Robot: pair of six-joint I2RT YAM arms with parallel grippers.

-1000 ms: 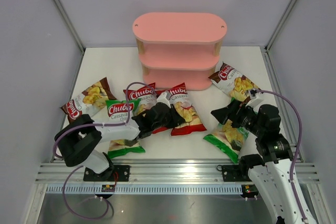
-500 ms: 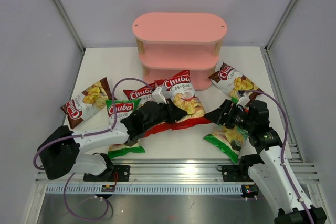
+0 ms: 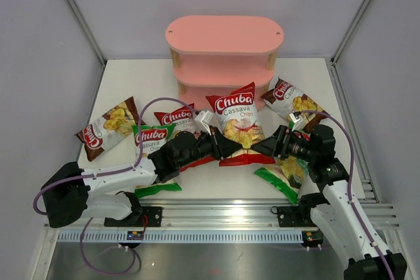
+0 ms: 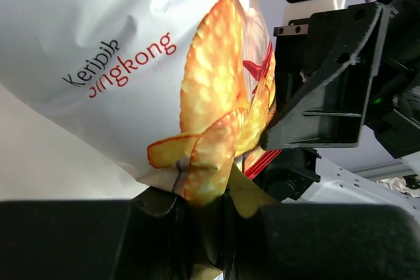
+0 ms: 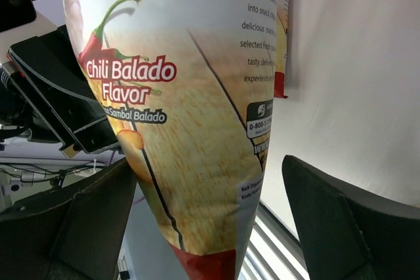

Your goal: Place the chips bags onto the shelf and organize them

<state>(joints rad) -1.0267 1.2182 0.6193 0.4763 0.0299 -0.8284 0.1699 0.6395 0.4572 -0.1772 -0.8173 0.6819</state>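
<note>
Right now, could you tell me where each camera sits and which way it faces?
Top external: above and behind the robot, looking down at the shelf; the left gripper and right gripper meet at the upright red bag.
Left wrist: on the left arm, facing the pinched red bag and right gripper; own fingers below.
Right wrist: on the right arm, facing the red bag between its own open fingers.
Shared: all see the red bag; both wrist views show the other gripper.

- Your top view looks steeply down on the raised red bag [image 3: 237, 122] from above and behind the arm bases [image 3: 141, 216].
- Your left wrist view sits close at its left, facing right.
- Your right wrist view, close at its right, faces left; all three share it.
</note>
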